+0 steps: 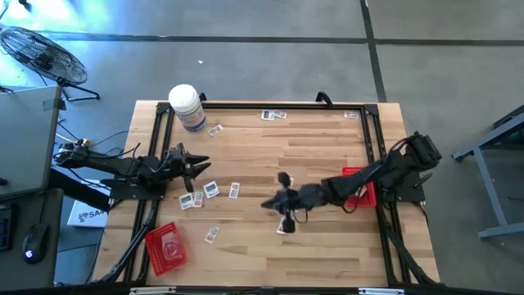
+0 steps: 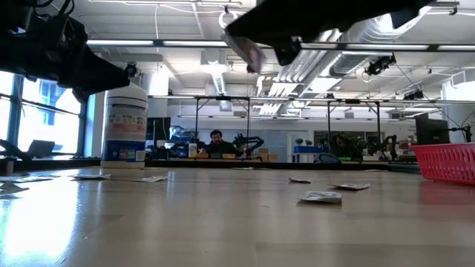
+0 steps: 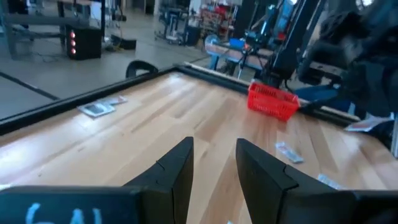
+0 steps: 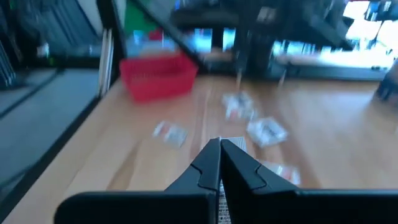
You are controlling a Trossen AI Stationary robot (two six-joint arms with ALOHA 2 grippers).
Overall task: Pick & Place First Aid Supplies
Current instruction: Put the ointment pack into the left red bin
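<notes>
The right gripper [image 1: 274,204] hangs above the middle of the worktop [image 1: 311,147], its arm reaching in from the right edge. Its fingers [image 4: 219,163] are pressed together, and a thin pale packet [image 4: 221,208] shows squeezed between them in the right wrist view; the low view shows the same packet [image 2: 249,50] lifted well clear of the wood (it looks like one of the first aid packets, though the print cannot be read).

The left gripper [image 1: 203,166] waits near the left edge, its fingers [image 3: 176,171] apart with nothing between them.

The other packets lie flat and scattered: a cluster [image 1: 201,193] just in front of the left gripper, one [image 1: 211,234] nearer the front edge, one [image 1: 285,228] under the right gripper, a pair [image 1: 273,115] at the back edge, and one [image 1: 352,115] at the back right corner.

A white jar [image 1: 187,106] stands upright at the back left corner, with a packet [image 1: 216,129] just beside it. One red tray [image 1: 166,246] sits at the front left corner, another [image 1: 358,185] near the right edge, partly under the right arm.
</notes>
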